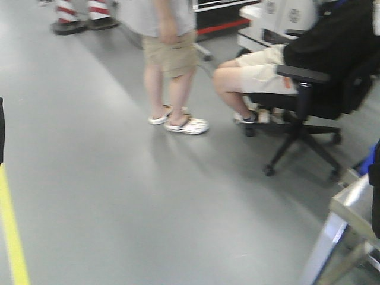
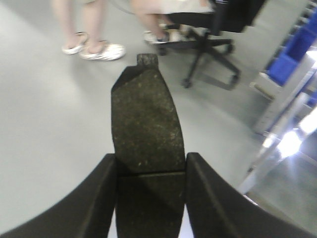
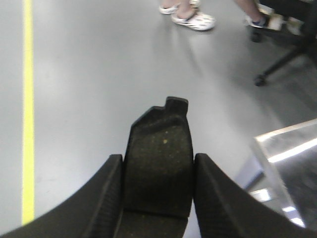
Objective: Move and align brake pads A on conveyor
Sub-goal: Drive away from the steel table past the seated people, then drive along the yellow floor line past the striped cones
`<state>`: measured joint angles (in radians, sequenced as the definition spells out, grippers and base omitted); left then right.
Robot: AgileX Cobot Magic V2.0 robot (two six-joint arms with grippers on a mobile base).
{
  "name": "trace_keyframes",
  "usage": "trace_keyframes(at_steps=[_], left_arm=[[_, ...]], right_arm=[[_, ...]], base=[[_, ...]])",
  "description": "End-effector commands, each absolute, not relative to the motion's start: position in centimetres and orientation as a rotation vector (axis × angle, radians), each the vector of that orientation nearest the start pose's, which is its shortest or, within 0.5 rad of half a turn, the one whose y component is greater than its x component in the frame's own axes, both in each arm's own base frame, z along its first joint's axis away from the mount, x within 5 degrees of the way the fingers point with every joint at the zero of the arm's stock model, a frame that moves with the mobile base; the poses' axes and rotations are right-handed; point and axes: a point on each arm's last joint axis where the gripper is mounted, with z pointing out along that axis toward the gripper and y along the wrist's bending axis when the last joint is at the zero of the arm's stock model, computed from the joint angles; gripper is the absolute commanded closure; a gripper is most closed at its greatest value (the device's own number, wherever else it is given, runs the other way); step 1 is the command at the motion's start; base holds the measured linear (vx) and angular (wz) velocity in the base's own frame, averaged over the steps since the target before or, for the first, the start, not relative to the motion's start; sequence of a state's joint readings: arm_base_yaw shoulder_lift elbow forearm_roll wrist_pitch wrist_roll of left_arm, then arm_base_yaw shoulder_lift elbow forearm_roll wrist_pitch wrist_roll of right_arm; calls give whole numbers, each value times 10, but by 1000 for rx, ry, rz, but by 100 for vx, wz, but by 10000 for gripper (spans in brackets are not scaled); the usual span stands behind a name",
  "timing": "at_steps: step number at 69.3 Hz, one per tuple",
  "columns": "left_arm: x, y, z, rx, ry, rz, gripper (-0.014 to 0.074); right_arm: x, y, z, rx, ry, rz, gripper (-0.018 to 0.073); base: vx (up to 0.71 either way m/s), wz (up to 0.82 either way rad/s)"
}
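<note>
While looking out from the left wrist, shows the left gripper held out in the air, aimed forward and down at a grey floor. Presses two black fingers, rising from 7 and 5 o'clock, against the long edges of one brake pad, clamped tight. Points the pad lengthwise toward 12 o'clock, with its dark speckled face toward the camera and a small tab at the far end.

Repeats nearly the same pose from the right wrist: right gripper out over the floor, angled downward, fingers pinched on a second brake pad, tab again at 12 o'clock. Carries both pads off the ground, touching nothing but the fingers. Runs one yellow line along the 9 o'clock side and catches a shiny steel table corner at 4 o'clock.

From the front-facing view, takes in one standing person at 12 o'clock, in khaki shorts and white sandals, and one seated person at 2 o'clock on a black office chair.

Counts in all: two pads, one per gripper; two people; one chair; two red-and-white striped cones at 11 o'clock; blue bins at 2 o'clock in the left wrist view, number unclear.
</note>
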<state>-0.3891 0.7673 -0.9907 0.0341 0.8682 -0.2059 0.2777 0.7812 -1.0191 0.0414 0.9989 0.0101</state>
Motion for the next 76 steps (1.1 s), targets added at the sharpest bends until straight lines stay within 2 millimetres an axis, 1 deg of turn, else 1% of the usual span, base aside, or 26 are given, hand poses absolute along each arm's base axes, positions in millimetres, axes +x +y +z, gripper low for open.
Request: trace_keyframes(at_steps=[1,18,33,53,76], left_arm=[[124,-49,412,192,2021,-347,603],[124,-49,412,192,2021,-347,603],[124,-49,412,192,2021,-347,603],[124,-49,412,192,2021,-347,603],[124,-49,412,192,2021,-347,603]], right_arm=[[124,39,408,-287,2118,214,567],[124,39,408,-287,2119,214,567],[124,38,408,-287,2120,214,567],[123,38,408,-287,2119,214,567],[123,38,408,-287,2120,214,567]], base=[[-15,76],[-15,73],[-11,55],[1,30],[13,22]])
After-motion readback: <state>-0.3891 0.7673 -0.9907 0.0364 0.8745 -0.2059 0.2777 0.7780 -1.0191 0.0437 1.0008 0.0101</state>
